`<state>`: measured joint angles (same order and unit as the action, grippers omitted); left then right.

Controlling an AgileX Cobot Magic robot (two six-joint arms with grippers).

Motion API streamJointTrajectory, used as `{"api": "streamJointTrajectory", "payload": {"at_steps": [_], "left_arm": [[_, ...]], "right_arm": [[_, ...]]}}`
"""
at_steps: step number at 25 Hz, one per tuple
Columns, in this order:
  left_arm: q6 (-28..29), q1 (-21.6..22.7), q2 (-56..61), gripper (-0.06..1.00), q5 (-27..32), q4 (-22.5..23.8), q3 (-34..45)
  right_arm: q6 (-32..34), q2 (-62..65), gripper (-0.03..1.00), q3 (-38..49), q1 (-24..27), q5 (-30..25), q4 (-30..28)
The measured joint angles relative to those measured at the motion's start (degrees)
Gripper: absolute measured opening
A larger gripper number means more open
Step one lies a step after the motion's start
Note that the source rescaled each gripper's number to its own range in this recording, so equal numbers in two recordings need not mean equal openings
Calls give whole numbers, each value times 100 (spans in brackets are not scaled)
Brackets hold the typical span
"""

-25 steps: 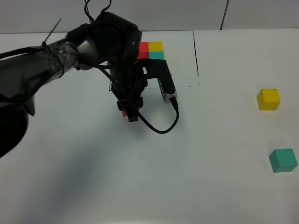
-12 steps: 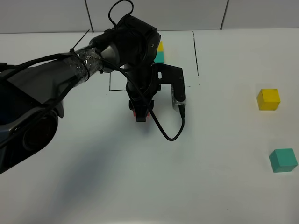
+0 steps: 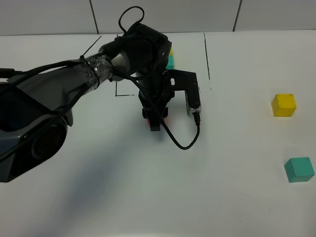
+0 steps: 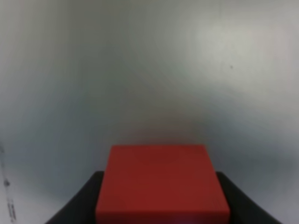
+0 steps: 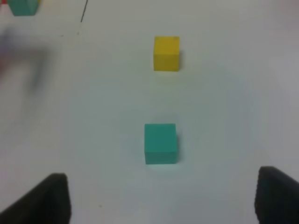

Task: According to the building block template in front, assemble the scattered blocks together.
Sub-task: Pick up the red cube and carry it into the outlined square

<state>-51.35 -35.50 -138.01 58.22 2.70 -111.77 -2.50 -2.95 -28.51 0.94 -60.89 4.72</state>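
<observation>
Squarely, left gripper (image 3: 154,121) clamps the level red cube (image 4: 161,182).

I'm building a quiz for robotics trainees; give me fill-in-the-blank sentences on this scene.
The red cube is clamped in the ___ gripper.
The right gripper is ___, holding nothing.
The right wrist view shows two free cubes: the teal cube and a ___ one.
Missing words: left, open, yellow.

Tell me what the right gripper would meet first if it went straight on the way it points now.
Probably the teal cube, lying centred ahead of the open right gripper; the yellow cube sits beyond it. How steeply the gripper tilts toward the table is unclear.
</observation>
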Motion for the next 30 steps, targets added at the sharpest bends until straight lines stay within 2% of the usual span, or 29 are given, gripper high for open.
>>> {"api": "streamJointTrajectory", "payload": {"at_steps": [10,30], "left_arm": [[-22,-2,-43,1,-244,0,0],[-311,-2,-43,3,-255,-7,0]], "right_arm": [[0,0,66,0,0,0,0],[3,0,66,0,0,0,0]]}}
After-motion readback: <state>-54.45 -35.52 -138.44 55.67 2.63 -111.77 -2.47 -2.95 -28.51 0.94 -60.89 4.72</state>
